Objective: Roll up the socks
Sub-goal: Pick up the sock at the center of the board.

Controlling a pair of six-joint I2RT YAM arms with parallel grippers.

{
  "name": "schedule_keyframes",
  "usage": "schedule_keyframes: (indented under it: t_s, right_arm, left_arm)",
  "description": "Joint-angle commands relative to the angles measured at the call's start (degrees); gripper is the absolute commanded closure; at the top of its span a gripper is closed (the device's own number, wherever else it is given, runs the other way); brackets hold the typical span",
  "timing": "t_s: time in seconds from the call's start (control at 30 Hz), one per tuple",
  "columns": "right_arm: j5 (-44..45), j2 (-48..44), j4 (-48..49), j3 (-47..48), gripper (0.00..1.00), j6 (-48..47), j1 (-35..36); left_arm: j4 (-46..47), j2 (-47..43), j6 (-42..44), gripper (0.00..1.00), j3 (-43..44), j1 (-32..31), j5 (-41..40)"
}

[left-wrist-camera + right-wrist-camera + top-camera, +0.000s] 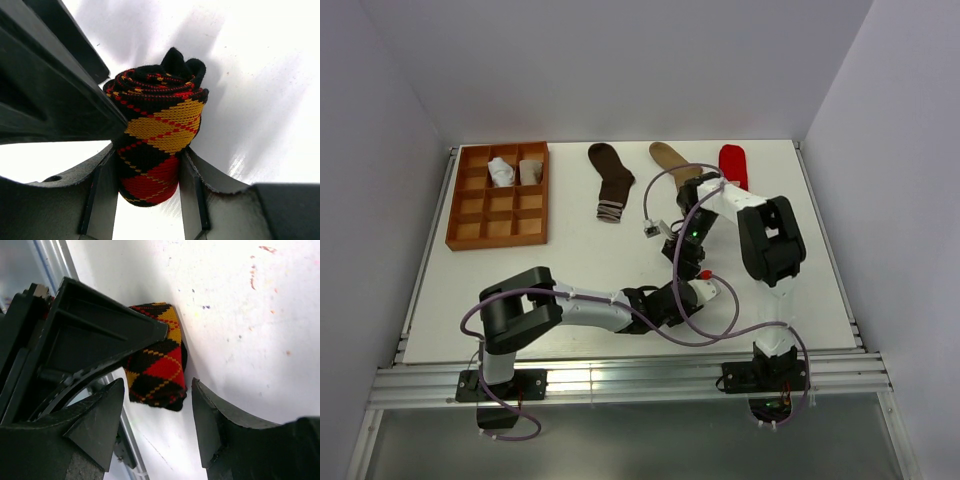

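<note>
Pinched between the two dark fingers (pixel 192 195) of the left gripper (pixel 150 167) is a tightly rolled black, orange and red argyle fabric sock (pixel 160 125). The jaws are clamped across its sides near one end. The coiled end points away from that wrist, so we read the roll's long axis as running in line with the fingers. The bundle is held near the front middle of the white table (pixel 570 255); we cannot tell whether it touches the surface.

The right gripper (pixel 157 390) faces the same roll with its jaws apart. The free end lies just ahead of the gap and, as far as we can see, touches neither finger. The left arm (pixel 590 308) reaches low along the near edge toward the right, while the right arm (pixel 770 235) is folded back on itself with its wrist turned down at the bundle. We judge the right gripper best placed to take that free end.

Farther back, a dark brown sock (pixel 610 180) with a striped cuff, a tan sock (pixel 670 162) and a red sock (pixel 733 165) lie flat. Two pale rolled socks (pixel 500 172) stand in the orange-brown gridded tray (pixel 455 215).
</note>
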Motion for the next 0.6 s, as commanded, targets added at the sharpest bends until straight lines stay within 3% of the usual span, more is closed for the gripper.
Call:
schedule_keyframes:
  t_s: [0.0,0.17,0.4,0.57]
  right_arm:
    - [1.1,-5.2,3.4,-1.6,0.36,0.5,-1.0]
    - [2.0,-10.7,7.8,-1.8,0.36,5.2,-4.7]
    - [9.6,-23.7,25.7,-6.6,0.36,20.6,-9.2]
    - [10.8,-32.4,30.7,-8.3,0.36,25.1,-12.6]
  left_arm:
    - [-7.2,4.3,-3.6,1.0,-2.1,-0.2,9.8]
    - [-7.9,5.0,-4.1,1.0,-1.6,0.4,10.7]
    - [-7.2,2.9,-5.2,1.0,-1.8,1.9,12.3]
    - [-7.2,2.2,-5.7,1.0,-1.6,2.9,12.9]
